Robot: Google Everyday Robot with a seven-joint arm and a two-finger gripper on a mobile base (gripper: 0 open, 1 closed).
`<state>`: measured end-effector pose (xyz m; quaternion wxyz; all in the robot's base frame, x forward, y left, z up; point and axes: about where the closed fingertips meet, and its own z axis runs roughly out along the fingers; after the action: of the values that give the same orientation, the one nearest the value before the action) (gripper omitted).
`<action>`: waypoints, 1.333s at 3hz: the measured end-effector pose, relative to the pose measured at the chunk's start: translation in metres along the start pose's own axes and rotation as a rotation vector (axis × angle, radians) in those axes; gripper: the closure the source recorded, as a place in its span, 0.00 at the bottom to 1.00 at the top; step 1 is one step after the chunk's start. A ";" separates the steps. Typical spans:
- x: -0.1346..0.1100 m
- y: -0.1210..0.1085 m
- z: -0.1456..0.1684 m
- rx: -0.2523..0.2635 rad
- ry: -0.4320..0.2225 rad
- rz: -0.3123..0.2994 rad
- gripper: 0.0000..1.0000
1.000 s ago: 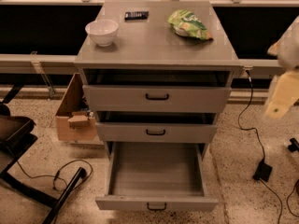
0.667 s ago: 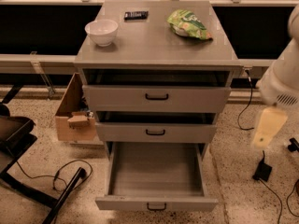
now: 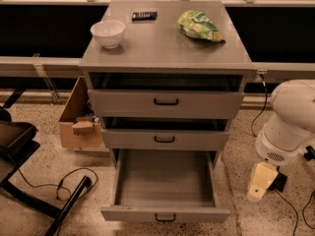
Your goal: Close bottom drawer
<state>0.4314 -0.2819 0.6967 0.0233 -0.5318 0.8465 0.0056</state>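
Note:
The bottom drawer (image 3: 165,183) of the grey cabinet (image 3: 167,48) is pulled far out, showing a plain grey, empty interior; its small black handle (image 3: 165,217) sits centred on the front panel near the lower edge of the view. The two upper drawers (image 3: 165,103) (image 3: 164,138) stand partly open. My white arm (image 3: 290,124) is to the right of the cabinet, and its pale yellow gripper (image 3: 259,182) hangs low beside the open drawer's right side, apart from it.
A white bowl (image 3: 108,33), a black remote (image 3: 144,15) and a green chip bag (image 3: 199,26) lie on the cabinet top. A cardboard box (image 3: 78,117) stands left of the cabinet. Black chair legs (image 3: 29,181) and cables (image 3: 74,181) lie on the floor at the left.
My arm and gripper have moved down and leftward, from upper right of the cabinet to low beside the open bottom drawer. The drawer has not moved.

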 end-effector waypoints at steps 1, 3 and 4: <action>0.000 0.000 0.000 0.000 0.000 0.000 0.00; -0.033 0.042 0.065 -0.064 0.095 0.000 0.00; -0.038 0.081 0.151 -0.130 0.131 -0.004 0.00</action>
<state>0.3802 -0.2076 0.5459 -0.0670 -0.5329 0.8431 0.0258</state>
